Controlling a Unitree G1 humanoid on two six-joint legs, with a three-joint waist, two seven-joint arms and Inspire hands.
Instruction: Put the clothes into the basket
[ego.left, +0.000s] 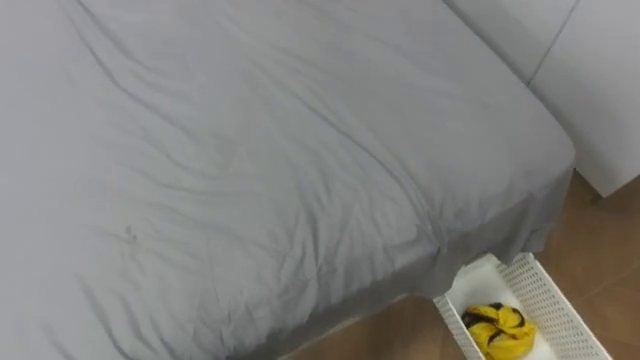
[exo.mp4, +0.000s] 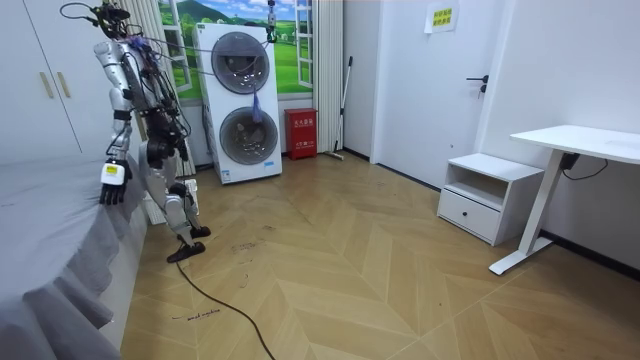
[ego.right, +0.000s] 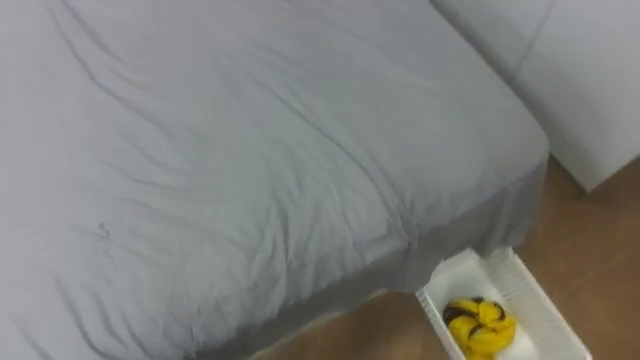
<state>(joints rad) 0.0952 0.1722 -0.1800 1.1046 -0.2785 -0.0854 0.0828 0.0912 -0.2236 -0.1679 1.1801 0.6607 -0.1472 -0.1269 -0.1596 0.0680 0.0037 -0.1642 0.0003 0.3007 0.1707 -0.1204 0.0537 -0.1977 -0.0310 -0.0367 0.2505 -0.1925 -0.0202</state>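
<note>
A white slatted basket (ego.left: 540, 300) stands on the wooden floor by the bed's corner, at the lower right of the eye views. A yellow and black piece of clothing (ego.left: 497, 330) lies bunched inside it. The bed (ego.left: 250, 170) is covered by a wrinkled grey sheet with no clothes on the part I see. In the room view I stand upright at the bedside, facing the bed. My left hand (exo.mp4: 113, 186) hangs at my side next to the mattress edge, fingers relaxed and holding nothing.
A white wardrobe (ego.left: 590, 90) stands just past the bed's far corner, on my right. In the room view, stacked washing machines (exo.mp4: 243, 105) stand behind me. A white nightstand (exo.mp4: 490, 195) and a white desk (exo.mp4: 580, 145) stand across the open wooden floor.
</note>
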